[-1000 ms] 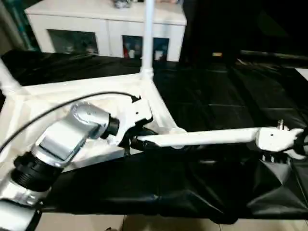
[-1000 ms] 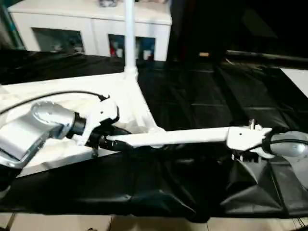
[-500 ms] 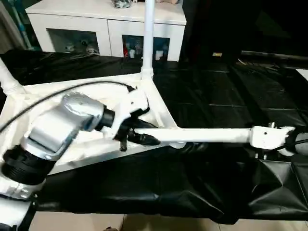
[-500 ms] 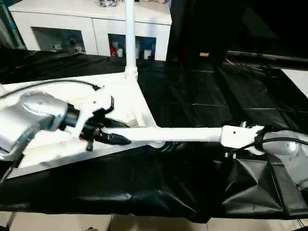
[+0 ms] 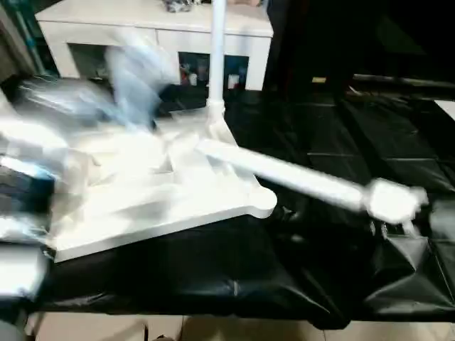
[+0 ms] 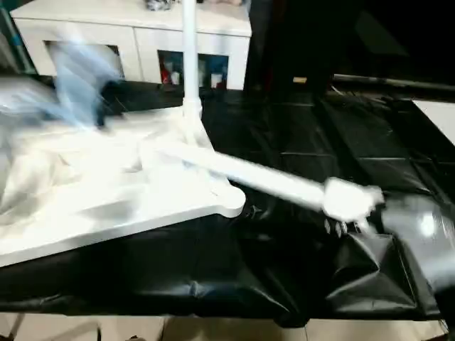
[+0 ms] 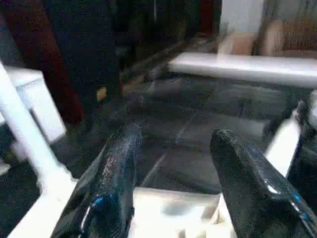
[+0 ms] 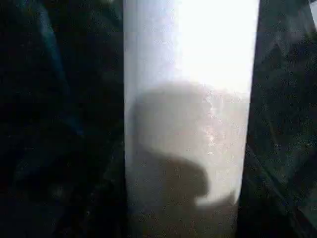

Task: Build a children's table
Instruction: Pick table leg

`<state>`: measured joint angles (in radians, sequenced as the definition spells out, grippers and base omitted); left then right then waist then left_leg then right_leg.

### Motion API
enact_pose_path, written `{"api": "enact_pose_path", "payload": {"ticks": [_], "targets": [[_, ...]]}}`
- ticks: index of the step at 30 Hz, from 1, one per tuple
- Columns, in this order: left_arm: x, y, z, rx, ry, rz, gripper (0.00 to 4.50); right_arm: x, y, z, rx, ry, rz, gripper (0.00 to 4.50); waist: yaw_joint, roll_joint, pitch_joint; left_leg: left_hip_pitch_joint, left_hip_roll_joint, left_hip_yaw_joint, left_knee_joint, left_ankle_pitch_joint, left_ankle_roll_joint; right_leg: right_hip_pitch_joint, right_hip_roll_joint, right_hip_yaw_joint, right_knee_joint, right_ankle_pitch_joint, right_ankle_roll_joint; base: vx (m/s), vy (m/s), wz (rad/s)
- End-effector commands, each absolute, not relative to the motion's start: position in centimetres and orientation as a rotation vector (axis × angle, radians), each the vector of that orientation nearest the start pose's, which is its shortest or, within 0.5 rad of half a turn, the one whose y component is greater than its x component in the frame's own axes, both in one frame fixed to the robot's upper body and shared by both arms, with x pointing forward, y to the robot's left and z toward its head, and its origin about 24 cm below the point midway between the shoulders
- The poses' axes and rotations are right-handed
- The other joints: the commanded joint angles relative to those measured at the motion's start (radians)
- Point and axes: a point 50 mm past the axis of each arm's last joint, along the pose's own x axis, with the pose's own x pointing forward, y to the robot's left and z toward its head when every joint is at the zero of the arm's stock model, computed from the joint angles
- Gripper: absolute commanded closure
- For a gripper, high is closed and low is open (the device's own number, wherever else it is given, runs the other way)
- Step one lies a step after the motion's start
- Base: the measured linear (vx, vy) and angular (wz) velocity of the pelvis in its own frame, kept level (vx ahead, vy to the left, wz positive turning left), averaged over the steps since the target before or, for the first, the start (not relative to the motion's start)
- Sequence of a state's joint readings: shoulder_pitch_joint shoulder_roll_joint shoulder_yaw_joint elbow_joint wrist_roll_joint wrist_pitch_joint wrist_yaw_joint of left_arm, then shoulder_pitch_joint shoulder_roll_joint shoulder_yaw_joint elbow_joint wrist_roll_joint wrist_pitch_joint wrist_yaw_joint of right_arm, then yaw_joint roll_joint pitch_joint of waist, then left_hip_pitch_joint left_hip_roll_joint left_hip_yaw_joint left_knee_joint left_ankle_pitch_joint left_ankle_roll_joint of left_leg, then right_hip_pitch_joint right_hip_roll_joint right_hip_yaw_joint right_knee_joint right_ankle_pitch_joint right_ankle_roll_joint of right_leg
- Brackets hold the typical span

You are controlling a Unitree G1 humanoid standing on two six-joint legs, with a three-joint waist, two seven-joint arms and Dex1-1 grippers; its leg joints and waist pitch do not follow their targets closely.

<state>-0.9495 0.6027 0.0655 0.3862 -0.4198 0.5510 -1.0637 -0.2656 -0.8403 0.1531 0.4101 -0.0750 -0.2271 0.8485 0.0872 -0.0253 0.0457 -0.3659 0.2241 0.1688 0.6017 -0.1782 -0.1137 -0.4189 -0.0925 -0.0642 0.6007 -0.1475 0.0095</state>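
The children's table [image 5: 178, 206] is showing plain white all over, top and legs alike, with no pattern, and the loose leg [image 5: 298, 179] running away from the right gripper [image 5: 398, 213] is the same white. The work table [image 5: 313, 142] under both claws is wearing glossy black sheeting, the left gripper [image 7: 173, 163] is showing shiny black fingers [image 7: 116, 183], and the cabinet [image 5: 106, 21] beyond it is showing white

A large work table [image 5: 334, 163] draped in wrinkled black plastic. On its left part lies the white children's table [image 5: 178, 206], upside down, fitted legs [image 5: 216, 50] standing upright.
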Motion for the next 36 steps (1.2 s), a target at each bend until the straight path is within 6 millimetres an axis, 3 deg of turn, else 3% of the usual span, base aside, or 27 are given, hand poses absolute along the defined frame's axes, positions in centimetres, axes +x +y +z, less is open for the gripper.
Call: {"api": "enact_pose_path", "payload": {"ticks": [1,4,6,8,9,10,11,12,13,14,15,16,17,18,19,20,21,22,23,24,29,30,32,34,35,36], "targets": [[36.1,20.5,25.6,-0.004,-0.099,-0.933,1.91,27.7,-28.1,8.2,-0.838,0.325,0.774,2.65,-0.001,0.000,-0.060,0.002,-0.018,0.017,-0.066,-0.298,0.063,0.058,-0.014,0.017,-0.066,-0.301,-0.216,0.000,0.000,0.00],[37.0,21.4,25.5,-0.075,-0.137,-0.824,1.91,27.9,-28.2,8.0,-0.769,0.307,0.711,2.66,0.003,-0.003,-0.063,0.003,-0.018,0.016,-0.065,-0.295,0.062,0.059,-0.016,0.016,-0.067,-0.319,-0.204,0.000,0.000,0.00],[38.2,22.0,24.1,-0.081,-0.103,-0.650,1.91,28.9,-27.7,8.3,-0.589,0.203,0.565,2.66,0.001,-0.010,-0.064,-0.001,-0.017,0.014,-0.065,-0.281,0.060,0.059,-0.017,0.014,-0.065,-0.309,-0.195,0.000,0.000,0.00],[38.2,21.2,22.6,-0.070,-0.047,-0.650,1.91,29.5,-26.5,8.8,-0.414,0.140,0.542,2.66,0.002,-0.016,-0.066,0.002,-0.014,0.014,-0.067,-0.268,0.061,0.061,-0.019,0.013,-0.066,-0.322,-0.187,0.000,0.000,0.00],[38.1,20.5,21.8,-0.079,-0.017,-0.681,1.91,29.7,-25.8,9.2,-0.298,0.109,0.552,2.66,0.006,-0.011,-0.066,0.002,-0.011,0.013,-0.069,-0.252,0.064,0.059,-0.022,0.015,-0.062,-0.299,-0.201,0.000,0.000,0.00],[37.9,19.5,21.0,-0.093,0.014,-0.722,1.91,29.9,-24.9,9.6,-0.153,0.074,0.562,2.66,0.005,-0.015,-0.067,0.003,-0.010,0.013,-0.070,-0.239,0.072,0.064,-0.022,0.017,-0.058,-0.266,-0.217,0.000,0.000,0.00],[37.7,18.5,20.4,-0.106,0.040,-0.758,1.91,30.1,-24.2,9.9,-0.028,0.047,0.579,2.66,0.009,-0.011,-0.068,0.002,-0.005,0.011,-0.071,-0.224,0.078,0.060,-0.024,0.018,-0.052,-0.230,-0.236,0.000,0.000,0.00],[37.3,17.2,19.6,-0.141,0.060,-0.807,1.91,30.1,-23.1,10.1,0.122,0.033,0.644,2.66,0.011,-0.010,-0.073,0.005,-0.003,0.012,-0.068,-0.202,0.085,0.065,-0.026,0.020,-0.044,-0.166,-0.263,0.000,0.000,0.00],[36.9,16.1,19.1,-0.178,0.075,-0.854,1.91,29.9,-22.2,10.1,0.228,0.032,0.710,2.66,0.014,-0.006,-0.072,0.002,-0.003,0.013,-0.068,-0.183,0.090,0.061,-0.025,0.020,-0.043,-0.135,-0.277,0.000,0.000,0.00],[36.9,16.1,19.1,-0.178,0.075,-0.854,1.91,29.9,-22.2,10.1,0.228,0.032,0.710,2.66,0.015,-0.008,-0.074,0.003,-0.004,0.014,-0.067,-0.180,0.093,0.065,-0.025,0.020,-0.041,-0.119,-0.284,0.000,0.000,0.00],[36.2,13.8,19.2,-0.278,0.064,-0.966,1.91,29.3,-20.9,9.4,0.385,0.069,0.863,2.66,0.019,-0.005,-0.074,0.003,-0.005,0.015,-0.066,-0.172,0.088,0.062,-0.026,0.021,-0.042,-0.113,-0.285,0.000,0.000,0.00],[36.0,13.5,19.3,-0.293,0.061,-0.985,1.91,29.2,-20.7,9.4,0.410,0.075,0.887,2.66,0.025,-0.019,-0.074,0.002,-0.005,0.016,-0.064,-0.176,0.097,0.070,-0.030,0.021,-0.037,-0.112,-0.302,0.000,0.000,0.00],[35.7,12.3,19.6,-0.347,0.053,-1.043,1.91,28.7,-20.2,8.9,0.486,0.104,0.967,2.66,0.028,-0.034,-0.071,0.001,-0.006,0.021,-0.063,-0.186,0.102,0.066,-0.029,0.021,-0.043,-0.131,-0.304,0.000,0.000,0.00],[35.5,11.6,19.8,-0.379,0.047,-1.075,1.91,28.5,-20.0,8.7,0.540,0.120,1.013,2.66,0.037,-0.022,-0.069,0.001,-0.004,0.018,-0.064,-0.193,0.091,0.063,-0.033,0.021,-0.044,-0.163,-0.298,0.000,0.000,0.00],[35.0,10.7,19.9,-0.435,0.063,-1.143,1.91,28.2,-19.7,8.8,0.608,0.128,1.056,2.66,0.038,-0.036,-0.066,-0.001,-0.004,0.018,-0.066,-0.204,0.077,0.063,-0.031,0.019,-0.049,-0.199,-0.277,0.000,0.000,0.00],[34.1,9.2,20.0,-0.476,0.108,-1.255,1.91,28.0,-19.2,9.4,0.695,0.119,1.133,2.66,0.041,-0.035,-0.066,-0.001,-0.006,0.018,-0.066,-0.205,0.071,0.065,-0.032,0.019,-0.047,-0.217,-0.269,0.000,0.000,0.00],[34.1,9.2,20.0,-0.476,0.108,-1.255,1.91,28.0,-19.2,9.4,0.695,0.119,1.133,2.66,0.043,-0.033,-0.065,0.001,-0.006,0.017,-0.067,-0.206,0.067,0.065,-0.033,0.019,-0.050,-0.235,-0.263,0.000,0.000,0.00],[33.9,8.7,20.0,-0.482,0.123,-1.289,1.91,27.9,-19.1,9.7,0.719,0.116,1.158,2.66,0.046,-0.034,-0.060,0.001,-0.005,0.016,-0.070,-0.225,0.050,0.060,-0.035,0.019,-0.060,-0.306,-0.227,0.000,0.000,0.00],[33.4,8.3,19.9,-0.484,0.137,-1.335,1.91,27.9,-18.9,9.9,0.736,0.119,1.174,2.66,0.049,-0.027,-0.060,0.002,-0.005,0.014,-0.071,-0.230,0.044,0.059,-0.037,0.019,-0.063,-0.330,-0.213,0.000,0.000,0.00],[32.7,7.6,20.0,-0.504,0.156,-1.402,1.91,27.7,-18.8,10.2,0.747,0.131,1.196,2.66,0.051,-0.027,-0.060,0.003,-0.005,0.014,-0.072,-0.233,0.033,0.059,-0.038,0.020,-0.067,-0.358,-0.192,0.000,0.000,0.00],[31.1,5.8,20.7,-0.597,0.209,-1.542,1.51,27.1,-18.8,10.7,0.767,0.175,1.268,2.66,0.062,-0.032,-0.060,-0.001,-0.008,0.014,-0.071,-0.212,0.020,0.061,-0.036,0.020,-0.066,-0.345,-0.187,0.000,0.000,0.00],[31.0,5.3,20.6,-0.583,0.225,-1.546,1.24,26.9,-18.9,10.8,0.773,0.182,1.286,2.66,0.064,-0.038,-0.060,-0.003,-0.008,0.013,-0.072,-0.208,0.021,0.062,-0.035,0.019,-0.068,-0.355,-0.177,0.000,0.000,0.00],[31.0,4.8,20.3,-0.573,0.243,-1.542,1.15,26.8,-18.9,10.9,0.782,0.185,1.302,2.66,0.066,-0.038,-0.060,-0.004,-0.008,0.012,-0.072,-0.200,0.021,0.062,-0.035,0.019,-0.069,-0.364,-0.158,0.000,0.000,0.00],[31.0,4.2,19.9,-0.569,0.263,-1.540,1.04,26.7,-19.0,10.8,0.788,0.192,1.311,2.66,0.067,-0.052,-0.060,-0.006,-0.007,0.013,-0.073,-0.189,0.023,0.062,-0.036,0.019,-0.072,-0.370,-0.143,0.000,0.000,0.00],[30.9,4.0,19.8,-0.568,0.273,-1.542,0.93,26.7,-19.0,10.8,0.790,0.199,1.313,2.66,0.070,-0.047,-0.061,-0.006,-0.007,0.012,-0.073,-0.184,0.022,0.062,-0.037,0.019,-0.069,-0.371,-0.143,0.000,0.000,0.00],[30.9,3.6,19.7,-0.570,0.283,-1.533,0.70,26.7,-18.9,10.7,0.787,0.211,1.317,2.66,0.070,-0.059,-0.061,-0.007,-0.007,0.014,-0.072,-0.177,0.022,0.061,-0.037,0.019,-0.071,-0.369,-0.140,0.000,0.000,0.00]]}}
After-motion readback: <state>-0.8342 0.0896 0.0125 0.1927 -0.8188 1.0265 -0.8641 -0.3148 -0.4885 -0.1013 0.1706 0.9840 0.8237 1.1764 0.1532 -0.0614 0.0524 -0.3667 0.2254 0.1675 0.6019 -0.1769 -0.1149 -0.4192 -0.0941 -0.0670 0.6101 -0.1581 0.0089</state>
